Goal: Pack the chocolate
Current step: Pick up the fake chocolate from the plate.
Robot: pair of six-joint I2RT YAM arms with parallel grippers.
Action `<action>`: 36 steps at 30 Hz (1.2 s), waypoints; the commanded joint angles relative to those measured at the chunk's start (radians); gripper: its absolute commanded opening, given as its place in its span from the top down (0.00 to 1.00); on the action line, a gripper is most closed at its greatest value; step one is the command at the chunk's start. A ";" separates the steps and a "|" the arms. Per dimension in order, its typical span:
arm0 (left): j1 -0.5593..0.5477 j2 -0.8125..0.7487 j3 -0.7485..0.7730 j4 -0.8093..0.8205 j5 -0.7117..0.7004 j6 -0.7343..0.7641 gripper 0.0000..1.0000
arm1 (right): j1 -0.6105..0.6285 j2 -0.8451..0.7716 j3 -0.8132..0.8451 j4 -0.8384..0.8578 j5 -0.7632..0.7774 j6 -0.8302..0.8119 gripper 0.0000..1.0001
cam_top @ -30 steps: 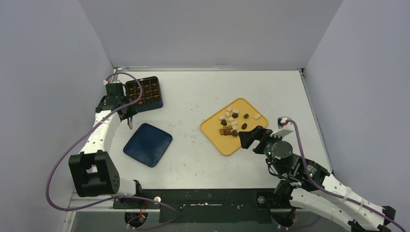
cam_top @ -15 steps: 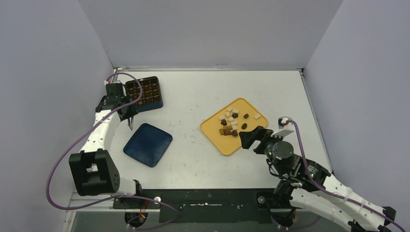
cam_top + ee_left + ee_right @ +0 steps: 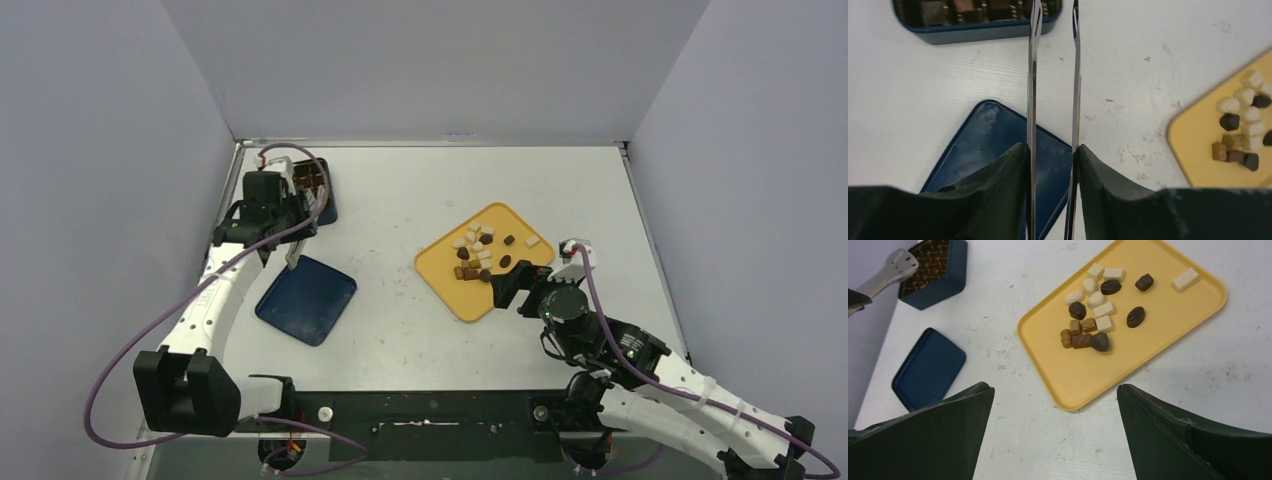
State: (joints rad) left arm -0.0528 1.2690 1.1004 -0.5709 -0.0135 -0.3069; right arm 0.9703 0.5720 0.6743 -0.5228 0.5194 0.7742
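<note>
I get bright, even overhead light, faint soft shadows, glints on the tongs (image 3: 1031, 100), and slightly soft wrist views.

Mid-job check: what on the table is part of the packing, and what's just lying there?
In use: chocolates on the tray; box; tongs in the left gripper.
Lying about: lid, flat on the table; right gripper, open and empty.

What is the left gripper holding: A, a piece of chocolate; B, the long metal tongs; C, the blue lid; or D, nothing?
B: the left wrist view shows the left gripper closed on the two blades of the metal tongs, their tips reaching toward the blue box.
</note>
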 commanded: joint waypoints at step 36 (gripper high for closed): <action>-0.681 0.035 -0.138 0.221 0.121 0.021 0.58 | -0.232 0.101 0.085 0.006 -0.159 -0.110 0.00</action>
State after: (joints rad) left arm -0.7273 1.2686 0.9565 -0.4553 0.1020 -0.2874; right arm 0.7399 0.7078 0.6968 -0.5545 0.3904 0.6903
